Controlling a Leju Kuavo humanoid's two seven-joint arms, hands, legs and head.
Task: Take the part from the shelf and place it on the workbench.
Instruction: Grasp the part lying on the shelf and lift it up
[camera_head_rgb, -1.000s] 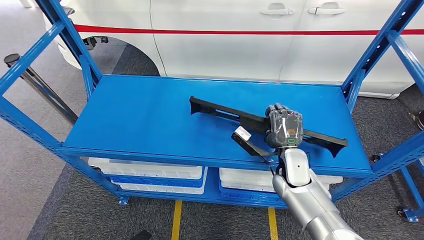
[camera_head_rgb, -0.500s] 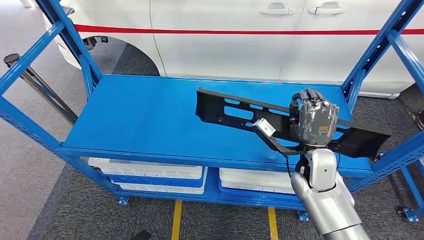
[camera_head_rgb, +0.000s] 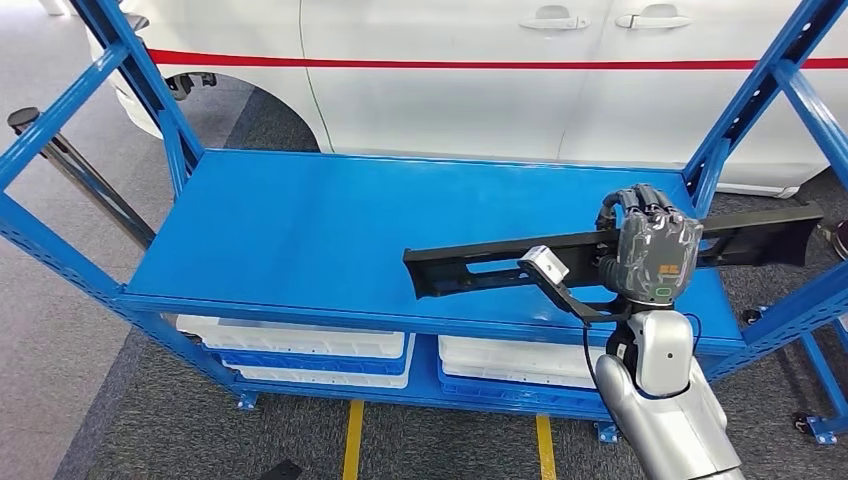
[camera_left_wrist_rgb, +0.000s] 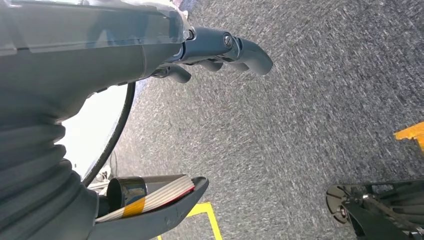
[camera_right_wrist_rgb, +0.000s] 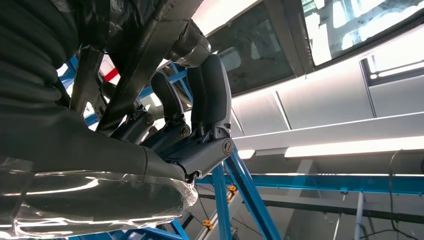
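Observation:
A long black plastic part (camera_head_rgb: 480, 266) with slots hangs lifted above the blue shelf board (camera_head_rgb: 300, 230), stretching from the shelf's middle out past its right upright. My right hand (camera_head_rgb: 650, 250) grips the part near its middle, fingers wrapped over its top edge. In the right wrist view the dark fingers (camera_right_wrist_rgb: 200, 105) curl round the black part (camera_right_wrist_rgb: 145, 55). My left hand (camera_left_wrist_rgb: 150, 50) hangs over grey carpet with its fingers apart and nothing in it.
The blue shelf frame's uprights (camera_head_rgb: 745, 110) stand close on the right, near the part's far end. A white car with a red stripe (camera_head_rgb: 500, 60) stands behind the shelf. White and blue bins (camera_head_rgb: 300, 350) sit on the lower shelf. Yellow floor lines (camera_head_rgb: 352, 440) run below.
My right hand has raised the part off the shelf board and swung it rightward; its right end now reaches past the right upright, and the part has turned nearly edge-on.

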